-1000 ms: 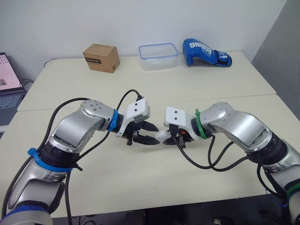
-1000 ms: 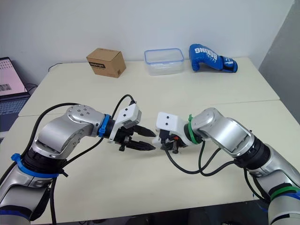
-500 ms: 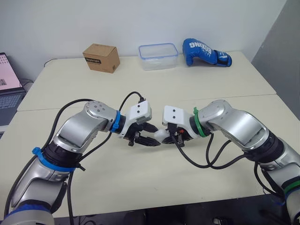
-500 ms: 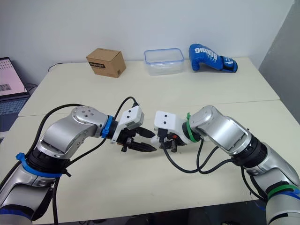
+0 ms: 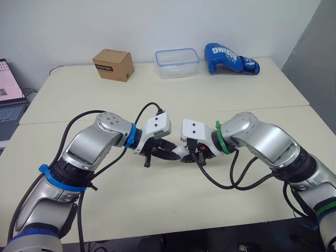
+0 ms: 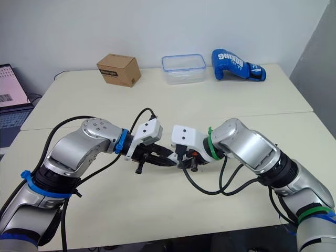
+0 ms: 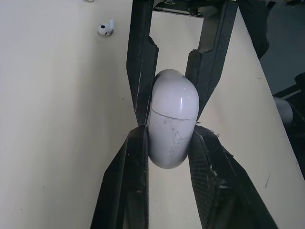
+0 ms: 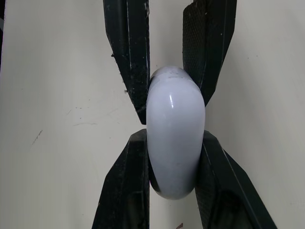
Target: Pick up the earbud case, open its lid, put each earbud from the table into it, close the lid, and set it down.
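The white earbud case is held just above the table, near its middle, with both grippers on it from opposite sides. My left gripper is shut on one end of the earbud case, its fingers pressing both sides below the lid seam. My right gripper is shut on the other end of the case. The lid is closed. One white earbud lies on the table beyond the case, seen in the left wrist view.
Along the far edge stand a cardboard box, a clear plastic container and a blue boxing glove. A laptop sits off the table's left side. Cables loop from both wrists over the tabletop.
My left gripper has moved right to the case held by the right gripper, and its spread fingers have shut on it. The right arm has shifted slightly left.
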